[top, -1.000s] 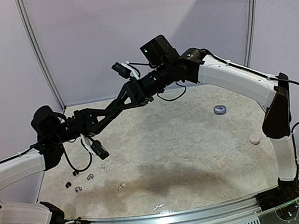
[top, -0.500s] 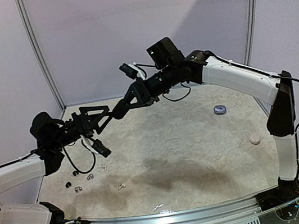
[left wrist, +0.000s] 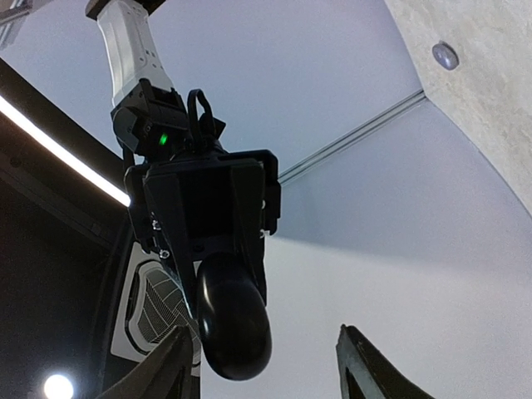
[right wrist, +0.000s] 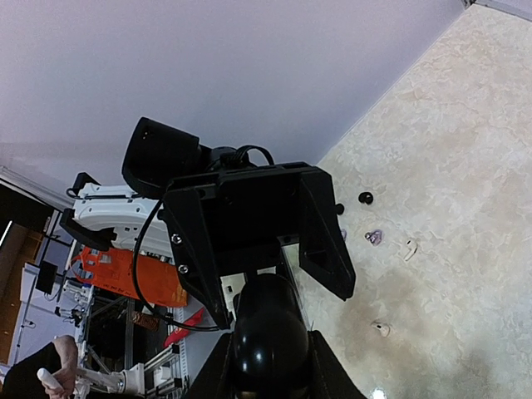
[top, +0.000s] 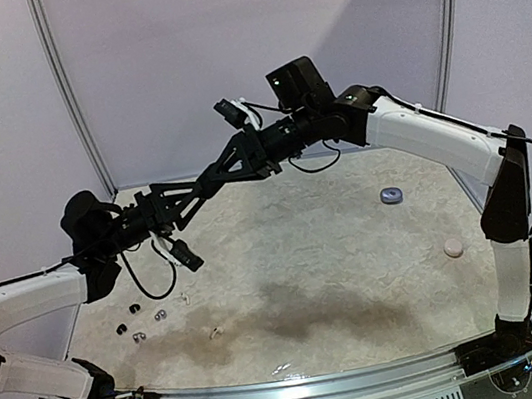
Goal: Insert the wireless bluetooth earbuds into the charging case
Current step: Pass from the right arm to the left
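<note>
Six earbuds lie loose on the near-left part of the table, well apart from both grippers: a black pair, a silvery-grey pair and a white pair. From above they are mere specks, too small to show any shape.

High over the far-left of the table the two arms meet tip to tip, and from above the meeting point is a dark tangle where nothing held can be picked out. The wrist cameras show more. The right gripper is closed on a black, rounded charging case, whose lower end is cut off in its own view. The left gripper is spread wide about the case. One finger is just beside it and the other finger stands apart, and whether either touches cannot be told.

On the right of the table sit a round grey-blue thing and, nearer, a pale disc.
</note>
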Robot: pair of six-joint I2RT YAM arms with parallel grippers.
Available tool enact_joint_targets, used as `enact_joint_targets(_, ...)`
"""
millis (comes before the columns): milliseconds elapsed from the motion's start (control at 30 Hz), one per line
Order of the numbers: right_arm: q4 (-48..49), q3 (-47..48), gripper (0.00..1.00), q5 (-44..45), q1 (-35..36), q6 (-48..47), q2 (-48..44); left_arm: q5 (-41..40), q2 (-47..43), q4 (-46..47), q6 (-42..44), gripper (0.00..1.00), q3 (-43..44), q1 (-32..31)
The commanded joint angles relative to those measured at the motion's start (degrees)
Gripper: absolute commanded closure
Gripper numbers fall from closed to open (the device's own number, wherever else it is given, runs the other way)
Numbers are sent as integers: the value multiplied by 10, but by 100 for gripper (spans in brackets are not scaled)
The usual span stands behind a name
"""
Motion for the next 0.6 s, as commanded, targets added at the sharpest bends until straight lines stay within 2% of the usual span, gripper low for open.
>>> enact_joint_targets(0,21,-7,100,-15,0,10,-4,-6,16,23,48,39,21,-14)
enact_joint_targets(100,28,-7,100,-22,0,15,-2,-10,23,24,45,42,28,-18)
enact_joint_targets(167,27,-6,100,-24,-1,15,-1,-16,27,24,39,50,33,-20)
enact_joint_targets(367,21,-7,100,-25,-1,11,2,-22,27,38,16,95,36,-25)
enact_joint_targets(400,21,-7,100,-25,0,9,2,-24,27,45,4,100,36,-26)
enact_joint_targets(433,21,-7,100,-23,-1,7,3,-29,24,50,-11,100,36,-28)
enact_joint_targets(500,13,-7,75,-5,-2,1,0,-38,17,52,-43,100,35,-30)
enact_joint_targets(567,-3,-9,45,21,-8,-11,-9,-48,1,34,-91,100,33,-33)
